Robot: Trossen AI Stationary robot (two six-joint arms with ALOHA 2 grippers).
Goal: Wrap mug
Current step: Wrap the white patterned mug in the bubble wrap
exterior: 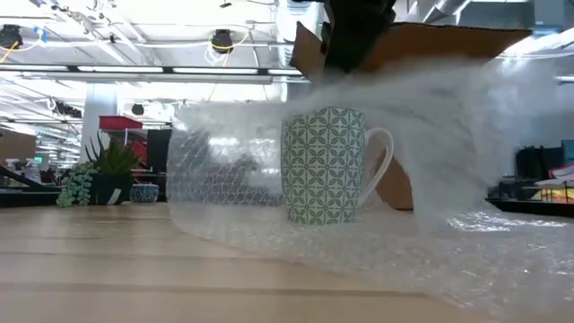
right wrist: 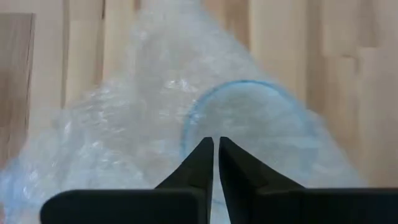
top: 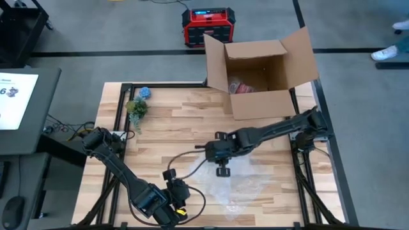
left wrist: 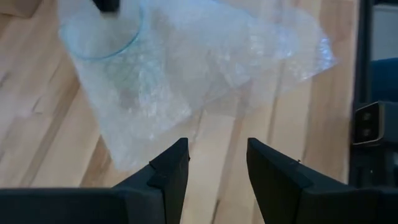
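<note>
A mug [exterior: 325, 166] with a green and white pattern stands upright on a sheet of clear bubble wrap [top: 239, 185] in the middle of the table. My right gripper [top: 222, 167] hangs above the mug, shut on the wrap. The wrap veils the mug's rim [right wrist: 249, 124] in the right wrist view. In the low view the wrap [exterior: 466, 135] rises behind and over the mug toward the gripper [exterior: 359, 36]. My left gripper [left wrist: 217, 165] stands open near the table's front edge [top: 181, 203], short of the wrap's near corner, and holds nothing. My right gripper pinches a raised part of the bubble wrap [right wrist: 214, 127] between its two fingers, from above, pointing down over the mug's mouth. The wrap slopes down from the fingers on both sides of the mug, and the rest of the sheet [exterior: 502, 251] lies on the table.
An open cardboard box [top: 259, 73] stands at the table's far right. A small green plant [top: 136, 107] and a blue thing [top: 145, 92] are at the far left. Bare wood lies to the left of the wrap.
</note>
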